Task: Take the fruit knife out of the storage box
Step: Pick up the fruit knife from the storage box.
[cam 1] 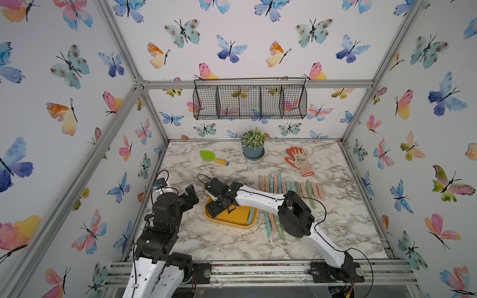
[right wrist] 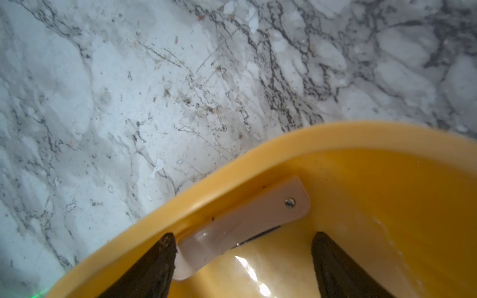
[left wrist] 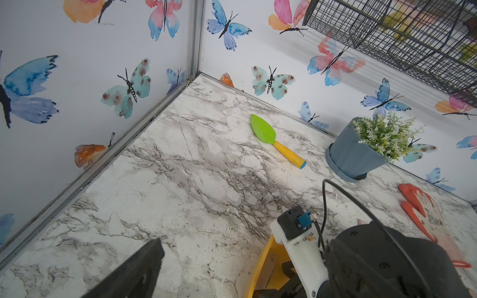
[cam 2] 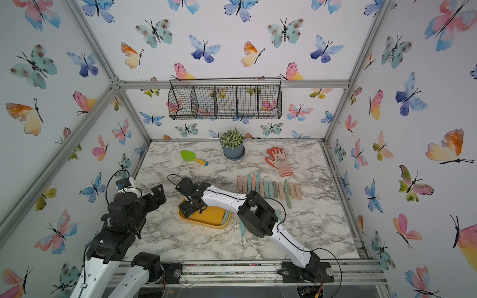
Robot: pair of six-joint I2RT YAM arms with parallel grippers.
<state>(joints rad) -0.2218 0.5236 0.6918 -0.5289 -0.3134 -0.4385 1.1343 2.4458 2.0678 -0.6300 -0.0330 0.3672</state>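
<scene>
right claw (right wrist: 244, 236) spread around fruit knife (right wrist: 260, 212)

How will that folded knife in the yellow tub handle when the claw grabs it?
The fruit knife looks stiff and flat, so it probably won't bend or roll. Its glossy plastic may slip in the right claw. Lying against the storage box wall, it would likely slide along it if pushed.
</scene>
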